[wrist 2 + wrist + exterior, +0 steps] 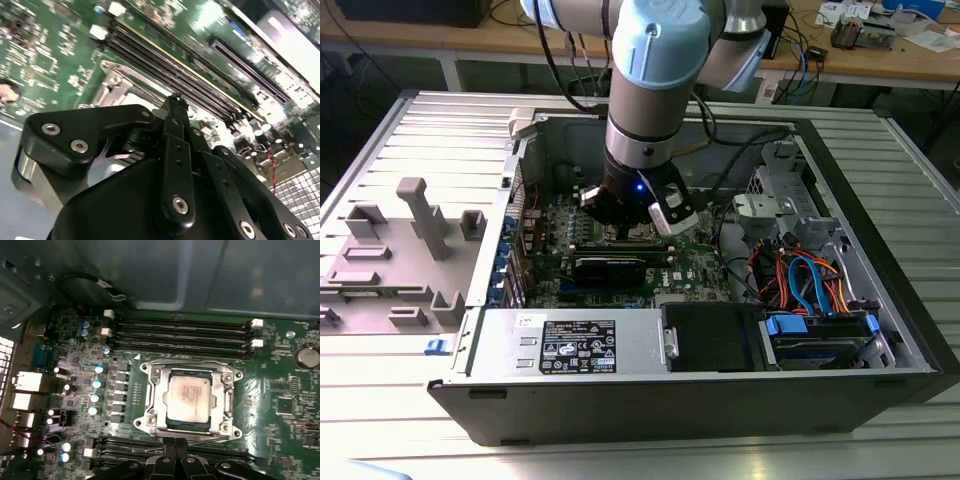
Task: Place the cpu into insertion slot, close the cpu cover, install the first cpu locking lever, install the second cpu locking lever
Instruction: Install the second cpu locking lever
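With the arm lowered into the open computer case (880,300), the gripper (175,444) hung just over the motherboard (280,390), fingers (175,150) pressed together, holding nothing — probably to work the socket hardware. Just beyond the tips, the cpu (191,396) sat in the insertion slot (170,422), the cpu cover (156,397) down around it. Memory slots (180,332) lay farther off.

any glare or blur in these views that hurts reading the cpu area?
First wrist view: the cpu is readable with soft sheen on its metal top, cover closed around it. Second wrist view: strong glare washes the green board and the tool blocks the socket. Exterior view: the arm shadows the board.
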Robot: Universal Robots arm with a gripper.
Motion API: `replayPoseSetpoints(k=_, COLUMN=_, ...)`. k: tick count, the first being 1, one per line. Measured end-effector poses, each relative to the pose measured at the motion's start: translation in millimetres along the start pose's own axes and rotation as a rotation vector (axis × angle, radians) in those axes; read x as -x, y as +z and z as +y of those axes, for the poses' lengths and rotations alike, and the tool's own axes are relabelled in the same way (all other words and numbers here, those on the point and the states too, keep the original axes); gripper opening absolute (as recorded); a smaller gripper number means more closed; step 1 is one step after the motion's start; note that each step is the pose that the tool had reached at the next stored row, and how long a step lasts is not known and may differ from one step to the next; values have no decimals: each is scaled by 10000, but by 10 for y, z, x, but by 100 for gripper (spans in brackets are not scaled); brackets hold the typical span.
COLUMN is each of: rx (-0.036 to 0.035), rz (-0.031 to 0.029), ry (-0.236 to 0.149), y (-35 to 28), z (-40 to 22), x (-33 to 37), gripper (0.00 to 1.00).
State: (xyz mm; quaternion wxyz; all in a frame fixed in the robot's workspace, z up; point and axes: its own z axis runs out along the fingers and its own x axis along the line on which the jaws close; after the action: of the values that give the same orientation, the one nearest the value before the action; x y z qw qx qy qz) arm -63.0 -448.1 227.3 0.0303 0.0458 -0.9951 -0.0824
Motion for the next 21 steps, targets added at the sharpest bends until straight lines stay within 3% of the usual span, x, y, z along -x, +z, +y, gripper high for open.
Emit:
replayPoseSetpoints(k=2, rx=20, rz=-2, ry=-2, y=29, z=-19, x=-69, gripper=11)
replayPoseSetpoints(k=4, rx=75, rz=-6, ry=-6, y=41, z=-24, x=-118, gripper=11)
replayPoseSetpoints(k=5, rx=140, rz=-12, ry=-10, y=50, z=-26, x=-152, gripper=11)
replayPoseSetpoints(k=8, rx=194, rz=-17, ry=-14, y=104, z=-36, x=-206, gripper=11)
replayPoseSetpoints(k=15, rx=404, rz=-4, ry=-193, y=195, z=-43, x=-284, gripper=11)
replayPoseSetpoints(k=21, rx=437, rz=11, ry=-284, y=255, z=-36, x=-280, gripper=11)
